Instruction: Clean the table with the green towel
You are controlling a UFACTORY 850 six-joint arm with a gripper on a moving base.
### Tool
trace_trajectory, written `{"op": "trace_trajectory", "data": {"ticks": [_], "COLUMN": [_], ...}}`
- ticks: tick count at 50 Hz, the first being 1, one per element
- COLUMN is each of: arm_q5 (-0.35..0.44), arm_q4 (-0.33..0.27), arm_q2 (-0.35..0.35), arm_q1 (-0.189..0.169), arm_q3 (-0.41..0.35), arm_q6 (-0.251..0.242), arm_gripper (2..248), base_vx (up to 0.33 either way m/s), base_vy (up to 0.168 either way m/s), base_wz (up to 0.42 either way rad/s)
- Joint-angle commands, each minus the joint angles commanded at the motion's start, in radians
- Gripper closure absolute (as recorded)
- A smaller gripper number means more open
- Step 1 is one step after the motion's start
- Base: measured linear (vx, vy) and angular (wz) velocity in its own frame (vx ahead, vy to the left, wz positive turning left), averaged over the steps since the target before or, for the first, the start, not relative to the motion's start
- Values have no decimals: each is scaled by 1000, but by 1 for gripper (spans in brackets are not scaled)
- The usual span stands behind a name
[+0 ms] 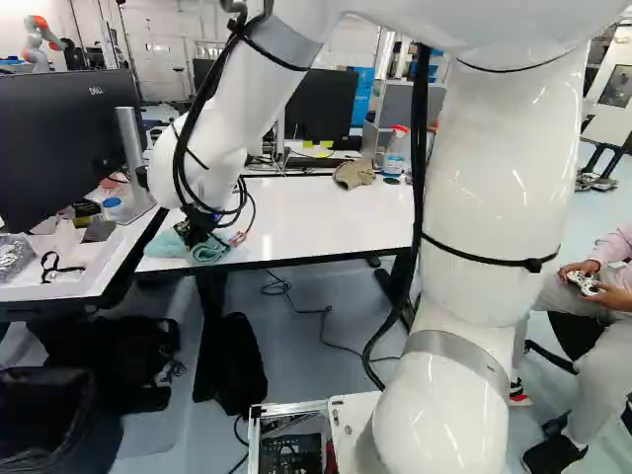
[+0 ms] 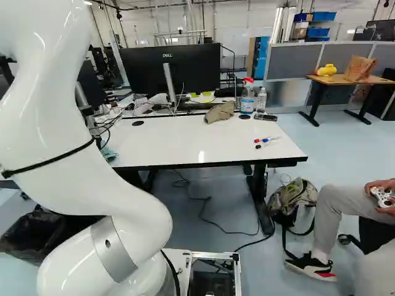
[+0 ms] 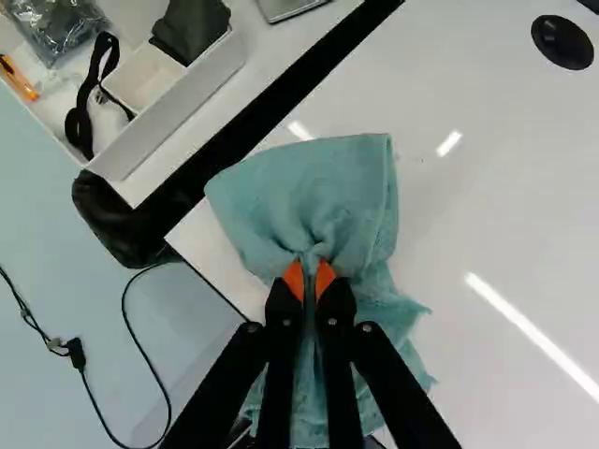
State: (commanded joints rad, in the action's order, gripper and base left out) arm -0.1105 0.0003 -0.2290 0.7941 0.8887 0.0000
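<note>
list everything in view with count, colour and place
table: 1, white, ahead
towel: 1, green, pinched at table's corner
spray bottle: 1, clear, red top, table's far side
water bottle: 1, clear, beside spray bottle
crumpled cloth: 1, tan, table's far side
markers: 3, coloured caps, on table
tray: 1, white, neighbouring desk
monitors: at least 2, black, around table
backpack: 1, green-brown, floor
bin: 1, black, floor
arm: 1, white, foreground
gripper: 1, black, orange pads, shut on towel
</note>
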Motion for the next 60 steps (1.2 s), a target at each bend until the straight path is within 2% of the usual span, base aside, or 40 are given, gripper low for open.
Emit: {"op": "trace_trajectory", "data": {"ticks": [31, 60], "arm_q5": [0, 0], "arm_q4": [0, 0], "arm_q2": [-142, -205], "arm_q1": [-16, -93], "arm_q3": [175, 255], "arm_q6": [0, 0], "arm_gripper": [215, 215], "base_vx": [0, 0], "base_vy": [0, 0], "base_wz": [0, 0]}}
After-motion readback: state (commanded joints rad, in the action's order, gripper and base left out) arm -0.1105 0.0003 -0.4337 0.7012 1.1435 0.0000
